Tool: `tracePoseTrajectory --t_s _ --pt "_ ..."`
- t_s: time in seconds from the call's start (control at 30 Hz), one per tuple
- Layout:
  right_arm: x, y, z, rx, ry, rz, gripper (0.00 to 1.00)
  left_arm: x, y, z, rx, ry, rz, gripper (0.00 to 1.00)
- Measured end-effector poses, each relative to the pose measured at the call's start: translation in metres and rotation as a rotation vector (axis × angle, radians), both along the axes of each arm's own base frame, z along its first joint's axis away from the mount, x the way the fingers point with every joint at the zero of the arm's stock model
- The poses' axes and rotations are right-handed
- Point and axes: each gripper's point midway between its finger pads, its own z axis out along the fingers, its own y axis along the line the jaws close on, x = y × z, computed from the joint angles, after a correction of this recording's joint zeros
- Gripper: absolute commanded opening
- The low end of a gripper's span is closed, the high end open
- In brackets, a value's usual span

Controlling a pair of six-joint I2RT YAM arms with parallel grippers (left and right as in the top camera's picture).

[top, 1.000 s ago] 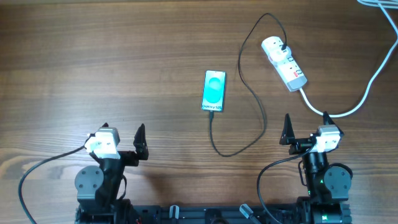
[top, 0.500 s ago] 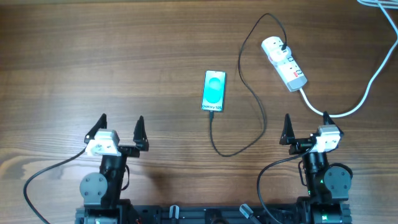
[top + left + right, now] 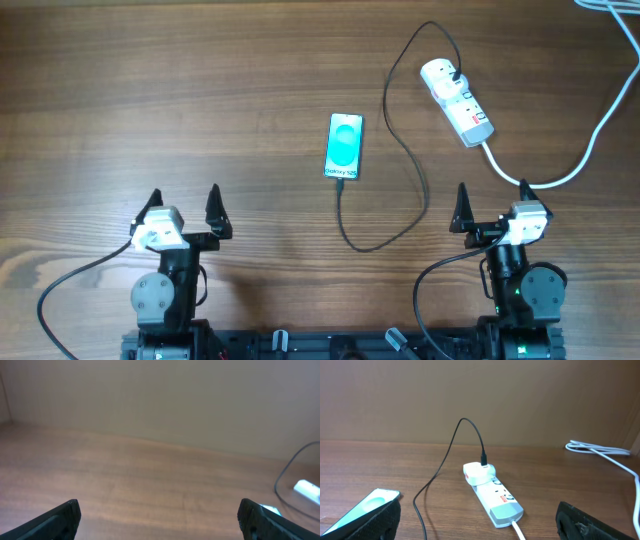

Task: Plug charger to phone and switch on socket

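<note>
so, left gripper (image 3: 184,196): i see its fingers spread wide with nothing between them, high over the near left of the table (image 3: 150,80), well apart from everything else.
phone (image 3: 344,146): lying flat near the middle, cyan screen up, white strip at the end nearest me.
charger (image 3: 339,205): its tip meets the phone's near end; from there it dips toward me, curves right, then climbs and loops over to a white adapter on the socket's far end.
socket (image 3: 458,100): lying at an angle at the far right; i cannot tell how its switches stand.
right gripper (image 3: 492,200): fingers apart and empty, near me, short of the socket.
white lead (image 3: 570,178): leaves the socket's near end, running right.
</note>
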Motion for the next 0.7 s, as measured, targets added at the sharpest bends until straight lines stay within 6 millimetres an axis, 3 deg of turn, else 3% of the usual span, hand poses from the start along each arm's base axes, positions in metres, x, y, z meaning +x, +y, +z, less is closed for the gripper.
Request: tracePoseTrajectory --t_s 0.1,0.7 --pt "0.0000 -0.0001 0.0000 0.000 0.000 0.000 1.00 -0.0005 -0.0002 -0.0097 0.010 0.039 -0.002 1.00" --pt "0.0000 0.0000 0.0000 0.000 0.000 0.000 1.00 -0.0004 -0.0044 -0.0095 0.101 0.039 -0.026 1.00"
